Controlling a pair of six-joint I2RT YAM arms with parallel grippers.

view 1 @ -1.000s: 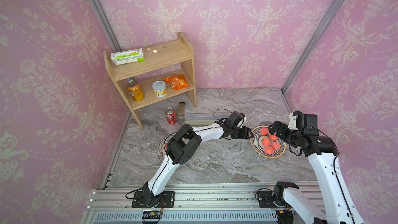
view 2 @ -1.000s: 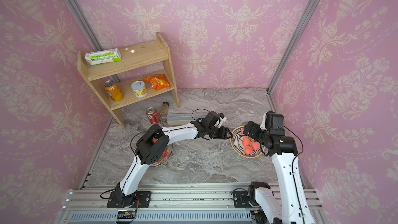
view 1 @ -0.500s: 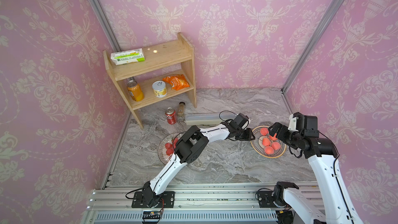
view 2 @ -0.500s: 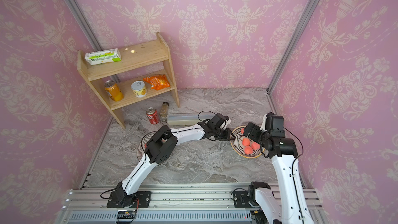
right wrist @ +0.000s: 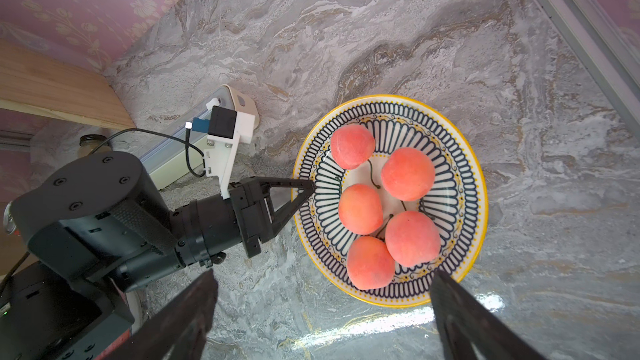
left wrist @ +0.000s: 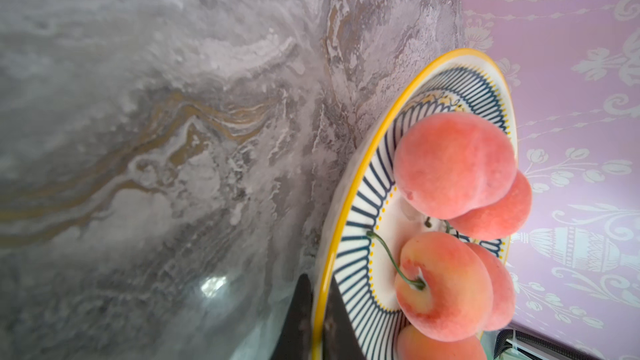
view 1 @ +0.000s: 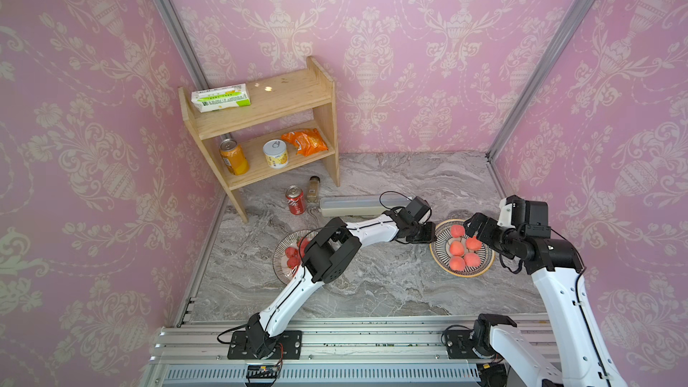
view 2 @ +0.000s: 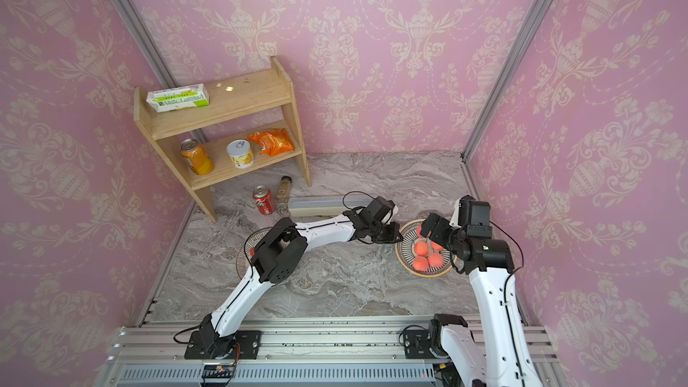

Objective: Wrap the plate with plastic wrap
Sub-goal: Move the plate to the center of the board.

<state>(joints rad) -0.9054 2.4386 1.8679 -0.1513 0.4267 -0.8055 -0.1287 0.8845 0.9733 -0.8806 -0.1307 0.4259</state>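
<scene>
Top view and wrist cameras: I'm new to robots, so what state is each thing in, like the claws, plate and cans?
Yellow-rimmed patterned ceramic plate: on the marble table, holding five pink peaches, no film made out.
Left gripper: shut on that plate's rim.
Right gripper: open, above the plate.
Long pale plastic wrap dispenser box: lying flat.
Red soda can: upright.
Small brown bottle: lying on its side, capped.

**Unwrapped**

The plate (view 1: pixel 464 275) (right wrist: pixel 467 181), yellow-rimmed with blue stripes, sits flat and uncovered near the table's (view 1: pixel 391 292) right edge, holding five peaches (right wrist: pixel 408 174). The long, pale wrap box (view 1: pixel 353 205) lies flat toward the back edge.
</scene>
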